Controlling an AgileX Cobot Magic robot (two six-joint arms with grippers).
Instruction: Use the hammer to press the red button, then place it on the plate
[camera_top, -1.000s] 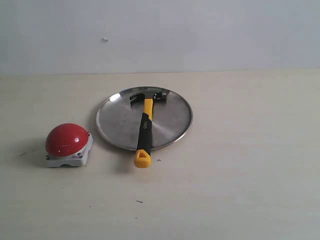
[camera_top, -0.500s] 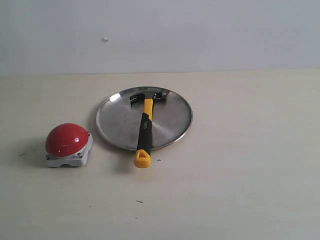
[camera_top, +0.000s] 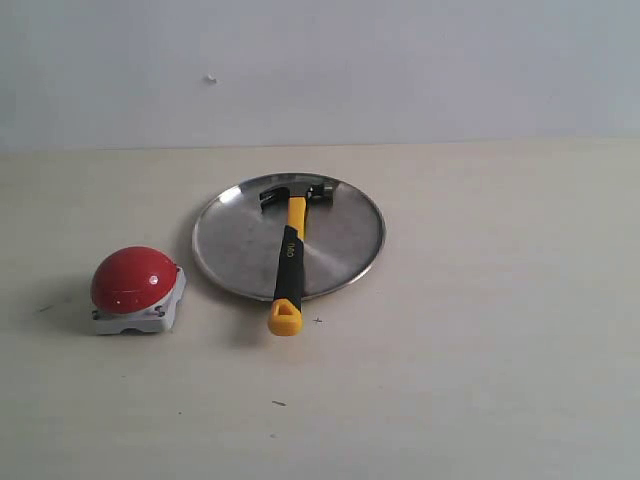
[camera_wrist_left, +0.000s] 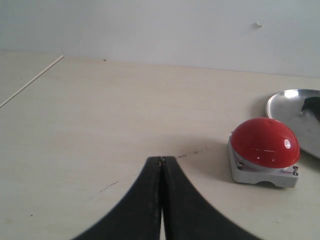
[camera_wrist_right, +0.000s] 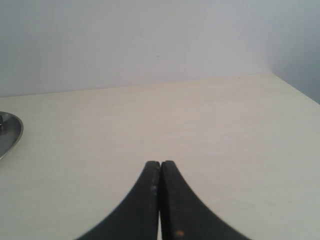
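Only a cut-off slice of the silver plate (camera_top: 235, 245) in each wrist view, and the white lettering on the handle too small to read. Lying across that plate: the claw hammer (camera_top: 288, 262), dark head near the far rim, yellow neck, black handle crossing the near rim, yellow looped end out over the table (camera_top: 480, 350), apart from the red button (camera_top: 133, 278) on its grey base to the left. Left gripper (camera_wrist_left: 161, 160) and right gripper (camera_wrist_right: 160, 164) both clenched tip to tip, grasping nothing.
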